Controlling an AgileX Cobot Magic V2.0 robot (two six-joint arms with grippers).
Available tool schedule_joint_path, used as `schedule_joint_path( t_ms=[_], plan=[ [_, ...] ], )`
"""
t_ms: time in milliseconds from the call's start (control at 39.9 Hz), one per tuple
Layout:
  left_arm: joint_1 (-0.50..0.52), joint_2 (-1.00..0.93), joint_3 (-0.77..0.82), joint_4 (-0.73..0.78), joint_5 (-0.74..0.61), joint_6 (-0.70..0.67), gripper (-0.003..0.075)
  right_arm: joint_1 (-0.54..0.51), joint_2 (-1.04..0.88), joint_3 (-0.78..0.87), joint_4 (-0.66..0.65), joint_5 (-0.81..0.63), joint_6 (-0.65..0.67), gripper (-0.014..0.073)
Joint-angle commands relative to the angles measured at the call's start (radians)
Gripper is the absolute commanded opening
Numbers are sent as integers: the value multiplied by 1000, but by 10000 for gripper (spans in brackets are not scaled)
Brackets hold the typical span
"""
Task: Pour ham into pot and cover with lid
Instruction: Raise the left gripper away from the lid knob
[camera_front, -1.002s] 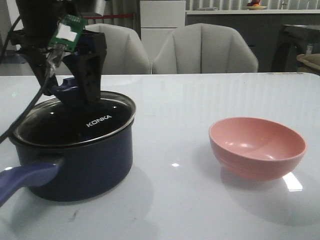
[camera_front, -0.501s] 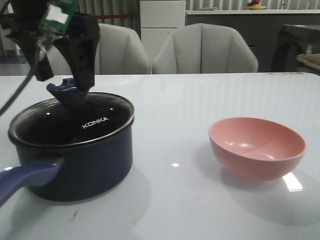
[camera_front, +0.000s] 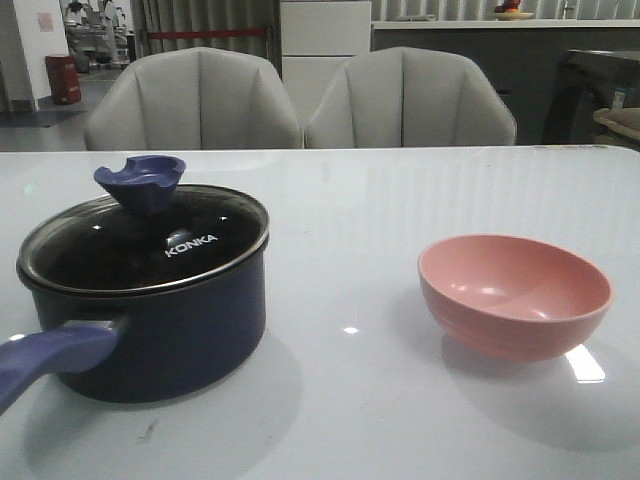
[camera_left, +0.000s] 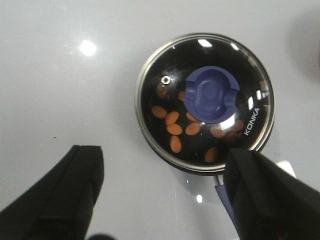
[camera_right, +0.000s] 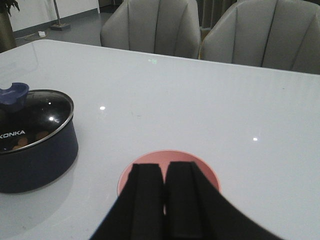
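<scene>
Sitting on the pot (camera_front: 150, 320) at the near left of the table (camera_front: 400, 200), the lid (camera_front: 150, 240) was closed over it, knob (camera_front: 141, 183) up. Ham (camera_left: 174, 129) chunks lay inside, seen through the glass. Left gripper (camera_left: 160, 195) was above the pot, fingers spread wide, holding nothing. Right gripper (camera_right: 164, 200) had fingers pressed together, empty, short of the pink bowl (camera_front: 514, 293), well apart to the right of the pot. Two chairs (camera_front: 300, 100) stood behind the table.

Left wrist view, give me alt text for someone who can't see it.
Seen from above, the clear lid with its blue knob covers the pot, orange ham chunks visible inside. The open left gripper hangs above the white table.
</scene>
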Motion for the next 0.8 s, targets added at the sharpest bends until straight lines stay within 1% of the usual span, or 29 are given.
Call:
schedule_joint_path(
  t_ms=[0, 225, 401, 526, 601, 726, 776],
  plan=[
    [18, -146, 74, -7, -133, -7, 469, 1, 2, -28, 2, -70, -6, 148],
    [20, -434, 321, -7, -307, -7, 400, 1, 2, -28, 2, -70, -6, 148],
    [20, -648, 493, -7, -365, -7, 343, 1, 2, -28, 2, -70, -6, 148],
    [20, -802, 603, -7, -396, -7, 281, 1, 2, -28, 2, -70, -6, 148],
    [20, -888, 664, -7, -423, -7, 228, 1, 2, -28, 2, -70, -6, 148],
    [20, -1043, 754, -7, -465, -7, 114, 1, 2, -28, 2, -70, -6, 148],
    [20, -1099, 785, -7, -487, -7, 116, 1, 2, -28, 2, -70, -6, 148]
  ],
)
